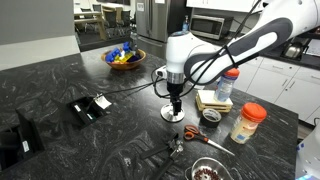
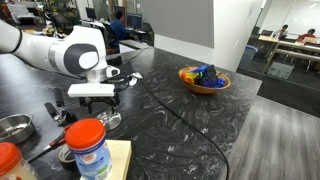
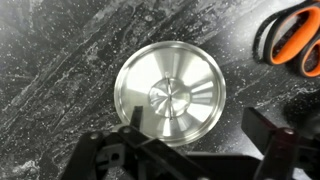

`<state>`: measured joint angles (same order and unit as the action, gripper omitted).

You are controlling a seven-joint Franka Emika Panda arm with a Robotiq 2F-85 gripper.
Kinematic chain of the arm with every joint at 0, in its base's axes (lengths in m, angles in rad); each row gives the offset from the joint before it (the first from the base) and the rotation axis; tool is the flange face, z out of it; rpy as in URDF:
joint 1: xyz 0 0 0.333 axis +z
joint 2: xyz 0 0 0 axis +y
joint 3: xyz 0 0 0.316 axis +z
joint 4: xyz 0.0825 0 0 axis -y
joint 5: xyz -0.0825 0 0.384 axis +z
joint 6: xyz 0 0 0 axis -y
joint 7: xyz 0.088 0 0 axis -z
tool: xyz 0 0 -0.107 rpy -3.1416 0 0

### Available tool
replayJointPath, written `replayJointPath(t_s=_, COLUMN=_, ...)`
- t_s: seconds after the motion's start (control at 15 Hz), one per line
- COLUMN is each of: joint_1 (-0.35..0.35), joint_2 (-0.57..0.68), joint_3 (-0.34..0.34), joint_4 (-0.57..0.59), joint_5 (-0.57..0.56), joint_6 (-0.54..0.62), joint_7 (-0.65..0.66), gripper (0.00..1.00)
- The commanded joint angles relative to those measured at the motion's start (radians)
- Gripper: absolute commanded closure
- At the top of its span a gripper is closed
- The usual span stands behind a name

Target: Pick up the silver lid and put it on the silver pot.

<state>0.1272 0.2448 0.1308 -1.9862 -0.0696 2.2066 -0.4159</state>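
The silver lid [image 3: 170, 93] lies flat on the dark stone counter, knob up. It also shows in both exterior views [image 1: 173, 115] [image 2: 107, 121]. My gripper [image 3: 197, 130] hangs just above it and is open and empty. Its left finger overlaps the lid's near edge, and its right finger is over bare counter beside the lid. The gripper also shows in both exterior views [image 1: 173, 100] [image 2: 95, 104]. The silver pot [image 2: 14, 126] stands apart from the lid, near the counter's edge, and also shows with a dark inside in an exterior view [image 1: 207, 170].
Orange-handled scissors [image 3: 290, 45] [image 1: 190, 133] lie close to the lid. A small dark tin [image 1: 212, 116], an orange-capped jar [image 1: 248, 122], a red-capped bottle [image 1: 230, 86] and a block [image 1: 213, 98] stand nearby. A wooden bowl of colourful things [image 1: 125, 58] sits far off. A black cable [image 1: 130, 85] crosses the counter.
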Motion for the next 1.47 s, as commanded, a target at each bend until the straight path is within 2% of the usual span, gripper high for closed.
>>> replayJointPath(t_s=0.0, joint_1=-0.01, joint_2=0.001, joint_3=0.011, joint_4=0.003, joint_5=-0.003, joint_6=-0.003, joint_7=0.003, gripper=0.0)
replayJointPath(t_s=0.2, joint_1=-0.005, joint_2=0.009, joint_3=0.007, joint_4=0.006, joint_5=-0.022, joint_6=0.014, joint_7=0.018, gripper=0.0)
replayJointPath(t_s=0.6, joint_1=-0.027, joint_2=0.08, joint_3=0.028, joint_4=0.018, joint_5=-0.019, joint_6=0.06, joint_7=-0.195, gripper=0.0)
replayJointPath(t_s=1.13, joint_1=-0.034, joint_2=0.092, joint_3=0.021, joint_4=0.022, joint_5=-0.037, joint_6=0.065, joint_7=-0.303, gripper=0.0)
replayJointPath(t_s=1.27, joint_1=-0.033, joint_2=0.094, joint_3=0.023, joint_4=0.024, joint_5=-0.032, joint_6=0.073, joint_7=-0.313, gripper=0.26)
replayJointPath(t_s=1.4, joint_1=-0.035, joint_2=0.095, joint_3=0.025, joint_4=0.025, joint_5=-0.024, joint_6=0.086, joint_7=-0.317, gripper=0.4)
